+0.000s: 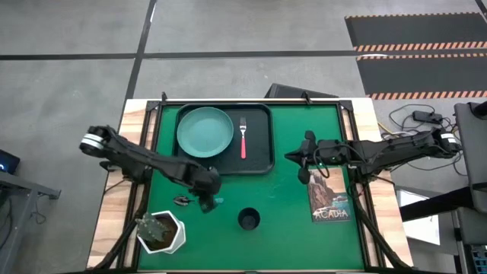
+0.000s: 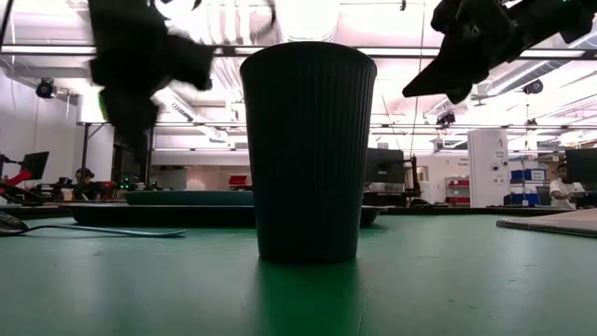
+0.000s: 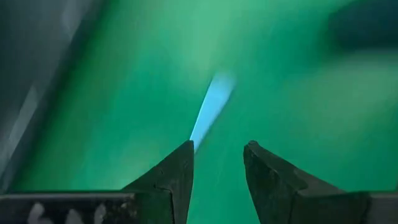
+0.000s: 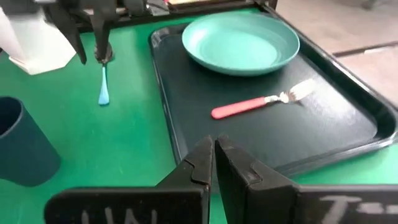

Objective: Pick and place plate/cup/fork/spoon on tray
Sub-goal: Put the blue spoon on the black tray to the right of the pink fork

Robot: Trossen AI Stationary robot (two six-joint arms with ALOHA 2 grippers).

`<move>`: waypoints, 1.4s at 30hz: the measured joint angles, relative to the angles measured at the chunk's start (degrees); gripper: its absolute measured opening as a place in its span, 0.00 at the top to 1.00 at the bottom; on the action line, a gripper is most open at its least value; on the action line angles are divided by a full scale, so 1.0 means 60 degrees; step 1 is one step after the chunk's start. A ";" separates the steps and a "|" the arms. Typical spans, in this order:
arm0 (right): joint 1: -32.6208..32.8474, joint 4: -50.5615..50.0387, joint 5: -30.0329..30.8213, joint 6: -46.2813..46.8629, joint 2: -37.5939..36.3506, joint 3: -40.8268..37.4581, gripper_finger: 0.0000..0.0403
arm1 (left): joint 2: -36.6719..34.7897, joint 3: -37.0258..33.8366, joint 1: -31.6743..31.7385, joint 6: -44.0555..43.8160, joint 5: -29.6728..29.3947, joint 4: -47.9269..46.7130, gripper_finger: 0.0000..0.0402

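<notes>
The black tray (image 1: 259, 164) lies at the far middle of the green mat. The teal plate (image 1: 205, 132) and the pink-handled fork (image 1: 243, 137) rest on it, as the right wrist view also shows (plate (image 4: 239, 42), fork (image 4: 261, 102)). The dark cup (image 1: 248, 220) stands upright on the mat near the front. The blue-handled spoon (image 1: 218, 202) lies flat on the mat left of the cup. My left gripper (image 3: 217, 149) is open and hovers just above the spoon's handle (image 3: 211, 106). My right gripper (image 4: 214, 155) is shut and empty, above the mat right of the tray.
A white plant pot (image 1: 161, 232) stands at the near left, close to the left arm. A book (image 1: 329, 194) lies on the mat at the right, under the right arm. Bare mat shows between the cup and the tray.
</notes>
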 joint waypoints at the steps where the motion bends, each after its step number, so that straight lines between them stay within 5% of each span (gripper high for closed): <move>1: -0.0001 0.0107 -0.0003 -0.0077 0.0011 0.0009 0.98 | 0.0274 0.0076 -0.0110 0.0025 0.0270 -0.0571 0.70; 9: -0.0001 0.0331 -0.0015 -0.0363 -0.0010 0.0015 0.98 | 0.1560 0.0170 -0.0648 0.0931 0.1001 -0.1331 0.70; 16: -0.0001 0.0308 -0.0015 -0.0353 0.0012 0.0015 0.98 | 0.1578 0.0170 -0.0686 0.1965 -0.0103 -0.1350 0.70; 34: 0.0021 0.0189 -0.0040 -0.0174 0.0012 0.0015 0.98 | 0.1956 -0.0046 -0.0953 0.3249 -0.0602 -0.1306 0.70; 42: 0.0025 -0.0016 -0.0103 0.0058 0.0012 0.0015 0.98 | 0.2087 -0.0221 -0.0951 0.3264 -0.0661 -0.1254 0.91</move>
